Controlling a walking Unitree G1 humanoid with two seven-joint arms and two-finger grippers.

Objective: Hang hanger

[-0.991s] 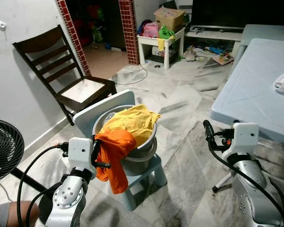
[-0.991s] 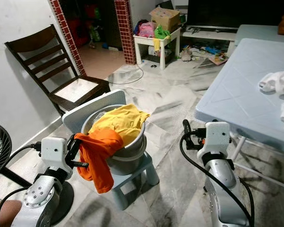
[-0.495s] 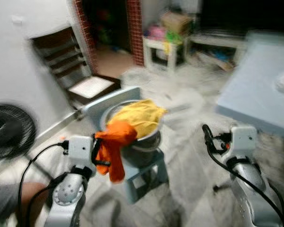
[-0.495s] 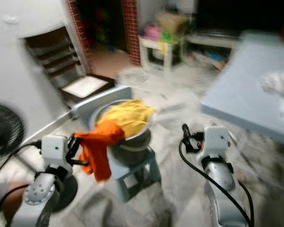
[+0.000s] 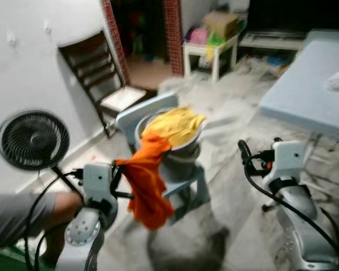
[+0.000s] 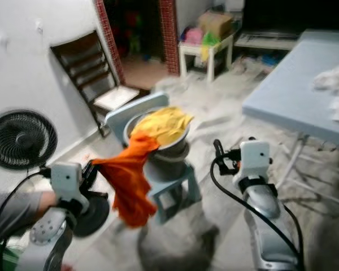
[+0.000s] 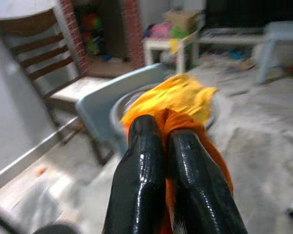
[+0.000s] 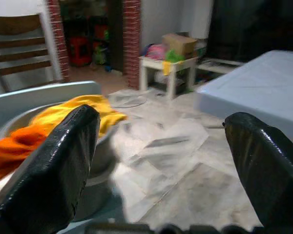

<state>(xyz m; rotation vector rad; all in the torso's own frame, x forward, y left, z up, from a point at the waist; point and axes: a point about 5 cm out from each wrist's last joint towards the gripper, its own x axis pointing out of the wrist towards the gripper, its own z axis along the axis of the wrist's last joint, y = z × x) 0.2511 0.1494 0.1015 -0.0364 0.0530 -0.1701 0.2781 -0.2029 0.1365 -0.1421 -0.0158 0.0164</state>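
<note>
- The left gripper (image 5: 117, 179) has its fingers (image 7: 146, 170) clamped tight on an orange garment (image 5: 147, 186), which trails from the lip of the metal basin (image 5: 178, 149) down past the pale blue stool (image 5: 183, 183).
- No hanger is visible; the cloth looks like the thing to be hung.
- To lift it clear, I'd draw it up and away from the basin slowly, so the tail doesn't snag the yellow cloth (image 5: 172, 125) heaped inside.
- The orange fabric is thin and limp, and hangs in soft folds; expect it to swing.
- The basin is round and dull grey, sitting on the stool.
- The right gripper (image 8: 171, 161) waits with fingers wide apart and empty, near the light blue counter (image 5: 305, 90).
- A wooden slat-back chair (image 5: 101, 73) and a black floor fan (image 5: 31, 140) stand by the wall; a person's leg shows low at the left.
</note>
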